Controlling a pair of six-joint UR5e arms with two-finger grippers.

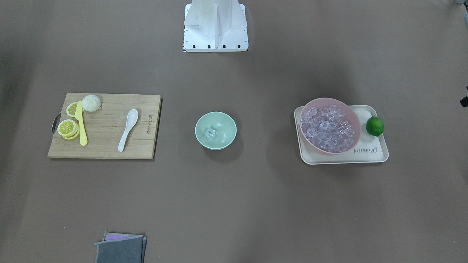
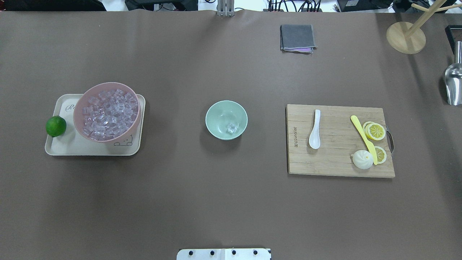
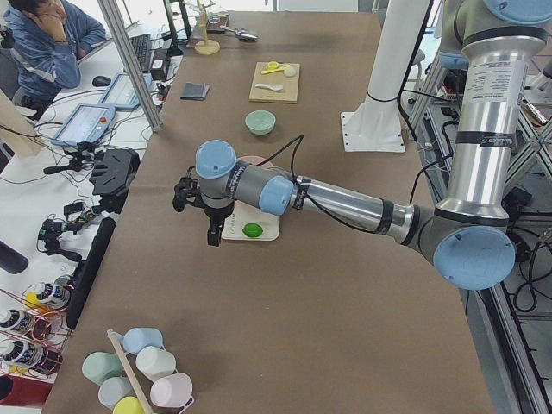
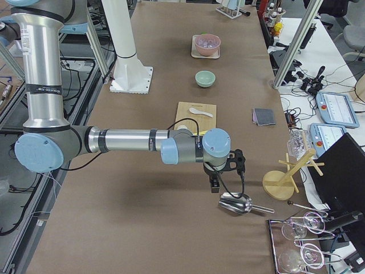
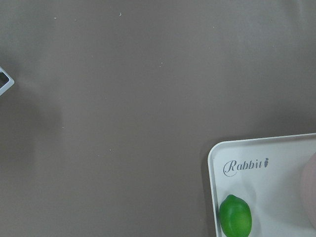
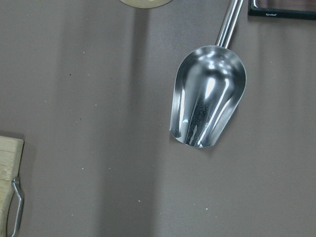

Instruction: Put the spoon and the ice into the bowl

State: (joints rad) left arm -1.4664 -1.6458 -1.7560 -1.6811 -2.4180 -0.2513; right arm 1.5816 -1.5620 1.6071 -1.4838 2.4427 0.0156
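Note:
The white spoon [image 1: 128, 129] lies on a wooden cutting board [image 1: 106, 148], also seen in the overhead view [image 2: 314, 129]. The mint-green bowl [image 1: 200, 122] stands mid-table with one clear ice cube [image 1: 210, 132] inside it. Many more ice cubes [image 2: 108, 113] fill the pink bowl [image 2: 80, 108] on a cream tray. My left gripper [image 3: 207, 220] hovers beside the tray's lime end. My right gripper [image 4: 214, 181] hovers above a metal scoop [image 4: 236, 204], past the board. Both are open.
A lime [image 1: 374, 126] sits on the tray [image 1: 373, 155]. A yellow knife [image 1: 81, 128], lemon slices and a white bun share the board. A folded grey cloth [image 2: 297, 38] and a wooden stand [image 2: 406, 38] lie at the far edge.

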